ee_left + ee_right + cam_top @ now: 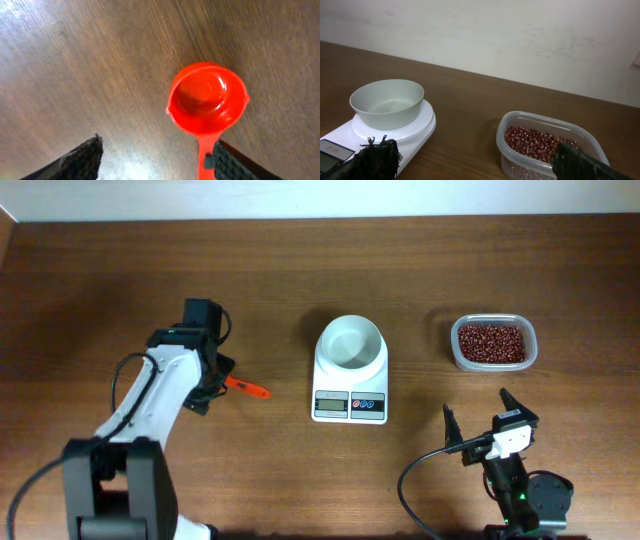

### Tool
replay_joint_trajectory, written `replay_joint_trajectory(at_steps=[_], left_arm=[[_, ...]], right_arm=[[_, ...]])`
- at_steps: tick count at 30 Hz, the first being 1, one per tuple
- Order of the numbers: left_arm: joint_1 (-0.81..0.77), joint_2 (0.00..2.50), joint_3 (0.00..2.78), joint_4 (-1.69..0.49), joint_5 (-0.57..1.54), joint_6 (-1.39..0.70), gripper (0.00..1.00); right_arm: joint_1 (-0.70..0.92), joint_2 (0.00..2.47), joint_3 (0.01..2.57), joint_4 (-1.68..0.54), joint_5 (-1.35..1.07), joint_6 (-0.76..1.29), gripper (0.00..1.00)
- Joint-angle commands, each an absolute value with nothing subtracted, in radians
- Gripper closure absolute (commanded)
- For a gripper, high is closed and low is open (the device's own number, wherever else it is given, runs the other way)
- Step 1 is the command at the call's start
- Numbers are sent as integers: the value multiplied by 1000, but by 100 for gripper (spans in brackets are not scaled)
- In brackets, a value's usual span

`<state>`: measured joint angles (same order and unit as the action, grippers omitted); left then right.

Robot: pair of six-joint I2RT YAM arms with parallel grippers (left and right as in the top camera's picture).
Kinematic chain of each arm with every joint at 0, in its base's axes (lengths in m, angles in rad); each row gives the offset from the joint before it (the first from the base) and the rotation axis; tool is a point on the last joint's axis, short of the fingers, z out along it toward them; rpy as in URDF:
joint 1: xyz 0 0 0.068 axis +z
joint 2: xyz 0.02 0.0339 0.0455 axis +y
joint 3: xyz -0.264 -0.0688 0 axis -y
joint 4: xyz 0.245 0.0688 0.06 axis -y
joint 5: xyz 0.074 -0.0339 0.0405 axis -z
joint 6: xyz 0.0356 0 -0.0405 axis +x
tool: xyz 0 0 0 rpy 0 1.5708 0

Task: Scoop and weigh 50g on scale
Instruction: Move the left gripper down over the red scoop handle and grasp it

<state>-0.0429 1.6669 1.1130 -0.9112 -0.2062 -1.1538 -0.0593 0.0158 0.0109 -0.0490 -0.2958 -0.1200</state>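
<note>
left pincer (157,144): jaws apart, straddling the handle of the round red plastic scoop (207,97), which lies flat on the brown wooden table (100,280). the handle runs close along one finger; whether they touch cannot be told. right pincer (474,404): jaws spread wide, holding nothing, near the table's front edge. small white digital scale (350,383): stands mid-table, carrying an empty round white bowl (350,342), between the scoop and the clear rectangular tub of red beans (453,350).
</note>
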Motion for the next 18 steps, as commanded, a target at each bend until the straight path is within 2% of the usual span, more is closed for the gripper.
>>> replay_joint_trajectory(at_steps=[1, 6, 7, 9, 10, 12, 14, 18], left_arm=[[-15, 1733, 1113, -852, -198, -1167, 32], [8, 1818, 1113, -787, -179, -1166, 42], [8, 1852, 1113, -770, -157, -1167, 52], [8, 1880, 1113, -741, -154, -1166, 57], [8, 1893, 1113, -728, -154, -1166, 65], [7, 1908, 1113, -722, -154, -1166, 100], [8, 1890, 1117, -727, -154, -1158, 100], [8, 1679, 1122, -755, -153, -922, 100]], right_arm=[[-66, 9, 6, -54, -294, -123, 1], [-66, 9, 6, -54, -294, -123, 1], [-66, 9, 6, -54, -294, -123, 1], [-66, 9, 6, -54, -294, -123, 1], [-66, 9, 6, -54, -294, -123, 1], [-66, 9, 6, -54, -294, -123, 1], [-66, 9, 6, -54, -294, -123, 1], [-66, 9, 6, -54, -294, -123, 1]])
